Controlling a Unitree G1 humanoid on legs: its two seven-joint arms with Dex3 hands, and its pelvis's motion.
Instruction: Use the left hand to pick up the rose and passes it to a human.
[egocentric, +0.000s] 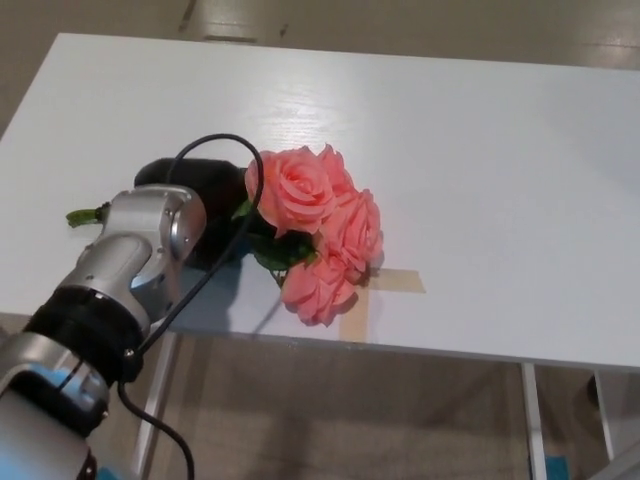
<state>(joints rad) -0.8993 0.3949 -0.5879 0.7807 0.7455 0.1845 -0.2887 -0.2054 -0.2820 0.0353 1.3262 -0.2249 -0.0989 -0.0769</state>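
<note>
The white table (480, 160) fills most of what I see, its near edge crossing the lower part of the view with the floor below it. My left arm (120, 280) comes in from the lower left, a silver jointed forearm with a black cable (225, 215) looping up over it. My left hand (205, 200) sits on the table just past the wrist, black, mostly hidden behind my own forearm; I cannot tell how far my fingers are closed or whether they grip anything. The rose (315, 225), a bunch of salmon-pink blooms with dark green leaves underneath, lies on the table right against my hand, on its right side, near the table's front edge. A strip of tan tape (375, 290) is stuck to the table under the bunch's lower right. The bunch's green stem end (85, 215) pokes out to the left of my wrist.
</note>
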